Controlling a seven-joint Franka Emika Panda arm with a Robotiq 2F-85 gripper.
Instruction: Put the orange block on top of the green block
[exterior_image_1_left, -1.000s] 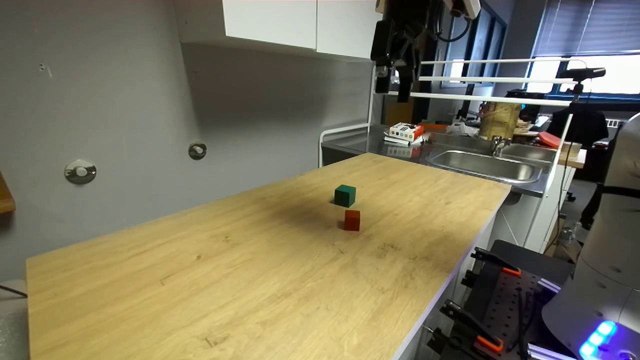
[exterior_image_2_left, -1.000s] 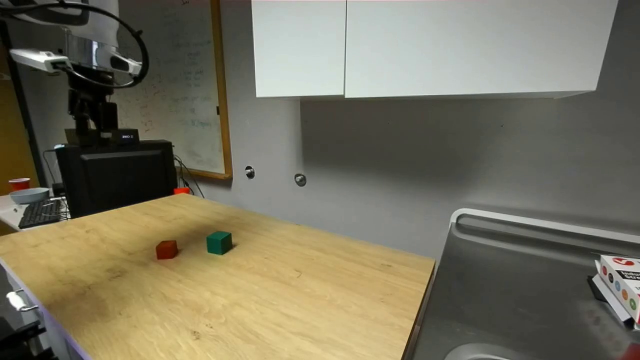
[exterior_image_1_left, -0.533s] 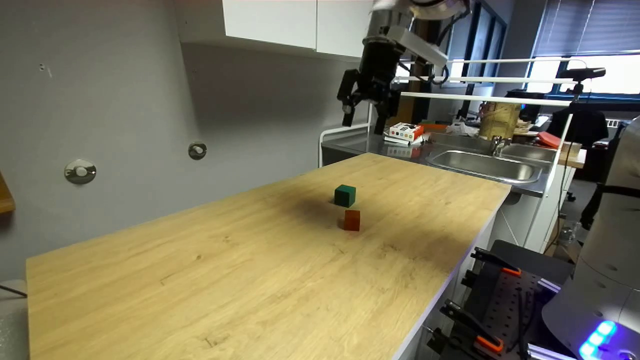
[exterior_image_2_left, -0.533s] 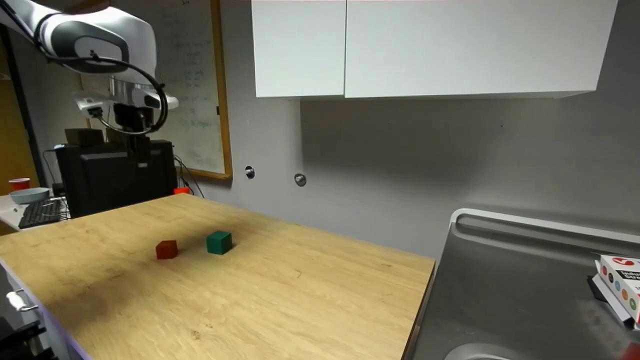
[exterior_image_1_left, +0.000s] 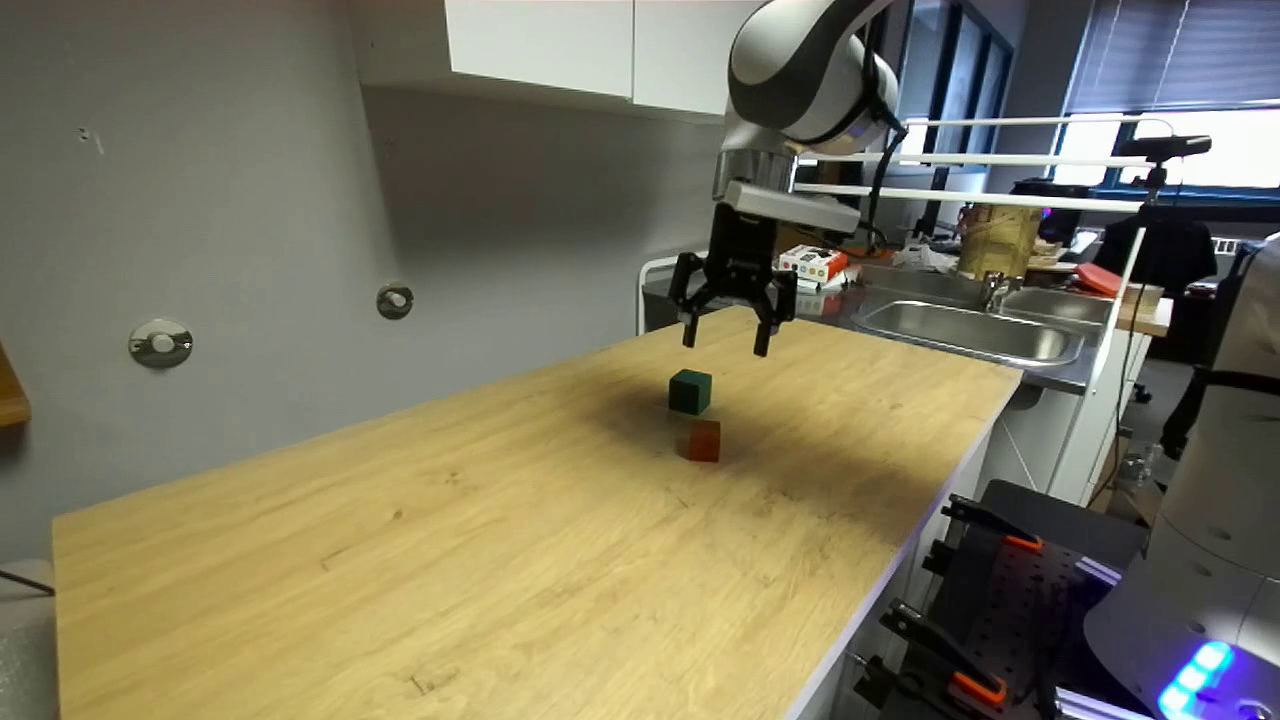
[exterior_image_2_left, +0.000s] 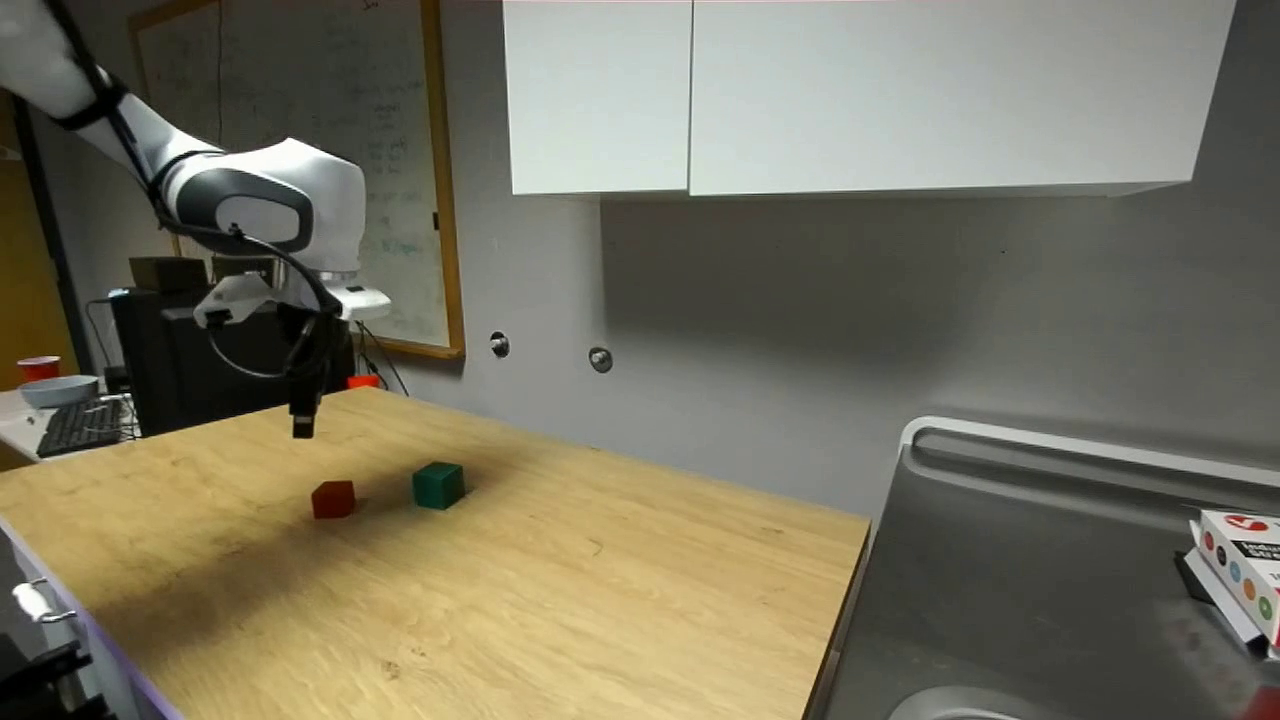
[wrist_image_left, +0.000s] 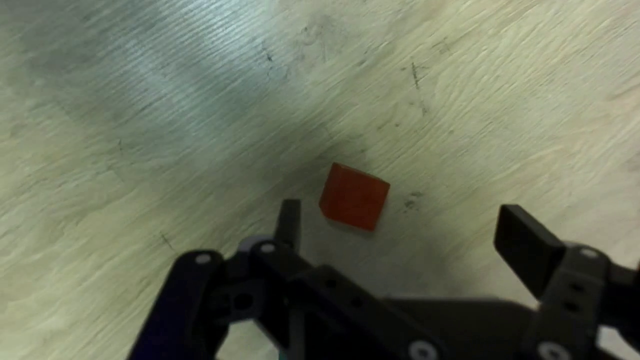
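The orange block (exterior_image_1_left: 704, 441), a small red-orange cube, sits on the wooden table in both exterior views (exterior_image_2_left: 333, 499). The green block (exterior_image_1_left: 690, 392), a small dark green cube, stands on the table a short gap from it (exterior_image_2_left: 438, 485). My gripper (exterior_image_1_left: 726, 345) (exterior_image_2_left: 303, 428) is open and empty, pointing down in the air above the table, apart from both blocks. In the wrist view the orange block (wrist_image_left: 355, 197) shows ahead of the open fingers (wrist_image_left: 400, 207), nearer the left finger. There the green block is nearly all hidden behind the gripper, with only a sliver at the bottom edge.
The wooden table (exterior_image_1_left: 450, 560) runs along a grey wall. White cabinets (exterior_image_2_left: 860, 100) hang above. A metal sink counter (exterior_image_2_left: 1000, 580) with a box (exterior_image_2_left: 1245, 570) adjoins one end. A black monitor (exterior_image_2_left: 180, 360) stands beyond the other end. Clamps (exterior_image_1_left: 940, 640) sit by the robot base.
The arm has come down toward the table, with the gripper lowering from high up to a little above the blocks' area. It stays open. Both blocks have not moved.
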